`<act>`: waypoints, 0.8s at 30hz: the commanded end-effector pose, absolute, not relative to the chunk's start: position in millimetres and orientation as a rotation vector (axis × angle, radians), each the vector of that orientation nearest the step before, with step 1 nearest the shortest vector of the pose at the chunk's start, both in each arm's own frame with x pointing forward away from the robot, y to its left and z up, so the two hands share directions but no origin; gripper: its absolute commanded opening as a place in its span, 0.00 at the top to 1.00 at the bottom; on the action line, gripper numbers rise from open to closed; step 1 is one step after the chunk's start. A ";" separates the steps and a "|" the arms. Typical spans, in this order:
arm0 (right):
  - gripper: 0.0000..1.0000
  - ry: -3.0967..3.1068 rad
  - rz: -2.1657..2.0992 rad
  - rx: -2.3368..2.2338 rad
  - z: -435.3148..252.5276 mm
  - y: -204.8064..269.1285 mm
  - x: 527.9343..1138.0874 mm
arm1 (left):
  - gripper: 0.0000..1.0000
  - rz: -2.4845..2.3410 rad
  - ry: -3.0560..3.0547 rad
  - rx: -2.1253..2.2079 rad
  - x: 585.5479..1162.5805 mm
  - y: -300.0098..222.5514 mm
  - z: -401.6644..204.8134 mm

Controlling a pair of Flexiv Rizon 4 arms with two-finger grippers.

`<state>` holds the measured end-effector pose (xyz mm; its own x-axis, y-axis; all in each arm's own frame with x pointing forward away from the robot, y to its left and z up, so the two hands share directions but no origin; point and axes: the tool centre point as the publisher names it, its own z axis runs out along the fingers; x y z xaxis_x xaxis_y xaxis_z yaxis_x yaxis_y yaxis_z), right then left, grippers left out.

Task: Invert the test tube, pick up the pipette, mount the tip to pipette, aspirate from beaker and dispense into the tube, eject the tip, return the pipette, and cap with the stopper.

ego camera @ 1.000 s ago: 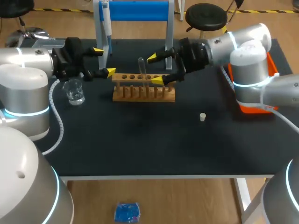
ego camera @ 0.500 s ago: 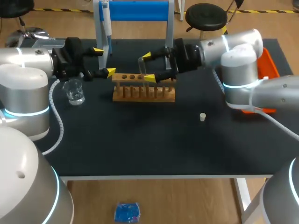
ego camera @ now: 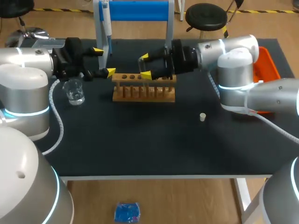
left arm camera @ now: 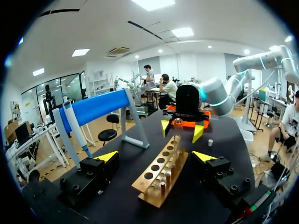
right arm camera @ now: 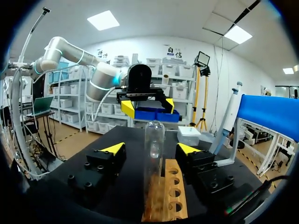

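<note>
- Your right gripper (ego camera: pixel 145 66) sits in the upper middle, jaws wide and empty, its fingers straddling the test tube (right arm camera: pixel 154 142) without touching it.
- The test tube stands round end up in the wooden rack (ego camera: pixel 144 93).
- Your left gripper (ego camera: pixel 104 61), upper left, gapes empty.

left arm (ego camera: pixel 28 58): enters from the left, wrist level, pointing right; left gripper (ego camera: pixel 104 61): fingers spread wide | right arm (ego camera: pixel 224 46): stretched leftward to about mid-table, wrist level; right gripper (ego camera: pixel 145 66): fingers apart, facing the left gripper
</note>
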<state>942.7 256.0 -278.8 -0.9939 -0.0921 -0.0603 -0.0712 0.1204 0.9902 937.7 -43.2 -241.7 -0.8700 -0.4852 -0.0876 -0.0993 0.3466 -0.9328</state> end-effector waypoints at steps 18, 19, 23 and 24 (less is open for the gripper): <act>1.00 -2.302 -2.096 0.125 -279.3 252.5 942.2 | 0.00 -1.533 2.260 -0.516 936.6 -43.4 -242.6; 1.00 -2.294 -2.103 0.117 -278.9 252.2 942.4 | 0.00 -1.533 2.260 -0.516 936.6 -43.4 -242.6; 1.00 -2.263 -2.123 0.078 -277.9 251.5 942.7 | 0.00 -1.533 2.260 -0.516 936.6 -43.4 -242.6; 1.00 -2.261 -2.126 0.072 -277.6 251.3 942.9 | 0.00 -1.533 2.260 -0.516 936.6 -43.4 -242.6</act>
